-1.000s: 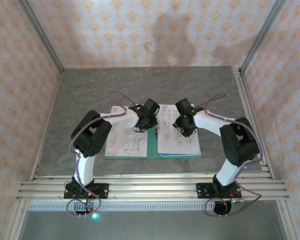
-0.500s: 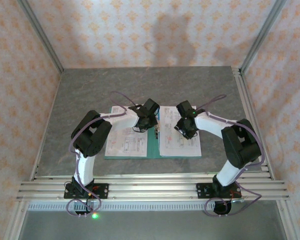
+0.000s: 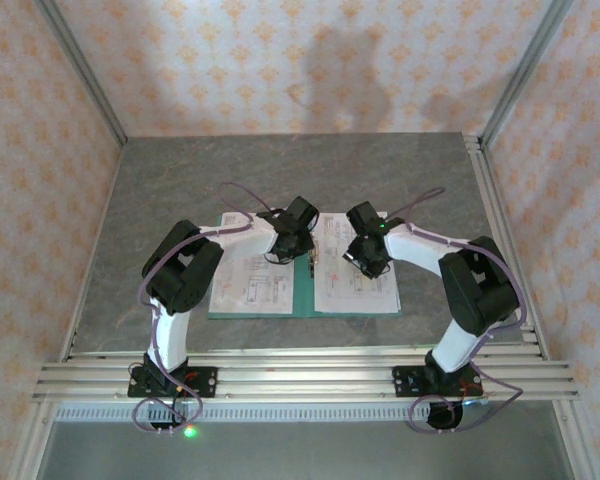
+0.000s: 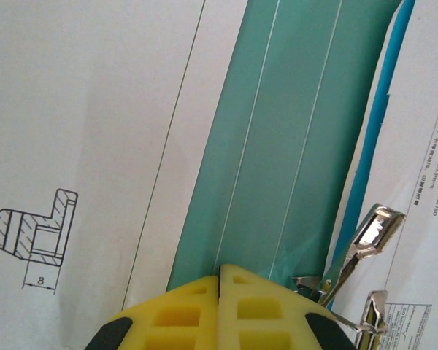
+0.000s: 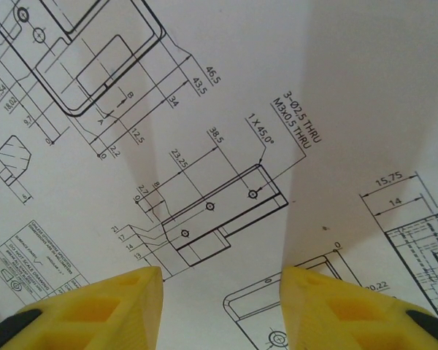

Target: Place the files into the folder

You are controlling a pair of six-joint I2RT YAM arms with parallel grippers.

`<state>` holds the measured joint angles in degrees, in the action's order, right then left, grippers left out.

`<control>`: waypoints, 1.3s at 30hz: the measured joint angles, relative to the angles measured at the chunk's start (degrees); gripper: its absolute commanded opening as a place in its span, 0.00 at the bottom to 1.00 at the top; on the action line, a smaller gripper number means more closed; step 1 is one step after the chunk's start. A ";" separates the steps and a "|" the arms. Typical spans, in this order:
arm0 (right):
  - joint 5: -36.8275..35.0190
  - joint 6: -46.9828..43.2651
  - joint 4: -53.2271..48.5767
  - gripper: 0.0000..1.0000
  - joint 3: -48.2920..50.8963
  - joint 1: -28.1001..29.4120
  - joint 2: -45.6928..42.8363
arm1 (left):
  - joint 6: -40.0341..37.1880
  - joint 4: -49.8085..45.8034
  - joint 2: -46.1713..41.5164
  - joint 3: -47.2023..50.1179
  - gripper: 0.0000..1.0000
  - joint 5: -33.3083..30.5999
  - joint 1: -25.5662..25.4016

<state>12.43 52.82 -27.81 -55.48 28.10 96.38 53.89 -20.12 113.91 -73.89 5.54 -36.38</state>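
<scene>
Right wrist: we see the files (image 5: 204, 109) directly beneath the released right tool (image 5: 223, 292); the clenched left tool (image 4: 220, 281) sits at the folder (image 4: 277, 146) spine.

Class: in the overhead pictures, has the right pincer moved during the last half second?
Yes. The right pincer has shifted slightly left, toward the folder spine, away from the right rail.

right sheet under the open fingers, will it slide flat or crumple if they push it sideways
Probably floppy: the right sheet is thin printed paper lying flat on the folder, so a sideways push may buckle it rather than move it whole. Likely light and slippery on the smooth card, so it could skate.
</scene>
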 measured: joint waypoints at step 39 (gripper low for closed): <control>0.72 -1.29 -3.02 0.35 -12.87 1.25 -1.64 | 3.26 4.50 -0.90 2.97 0.00 0.07 0.00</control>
<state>13.15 51.53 -30.83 -68.36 29.34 94.74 57.14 -15.62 113.01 -70.91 5.61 -36.38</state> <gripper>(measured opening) 0.408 0.044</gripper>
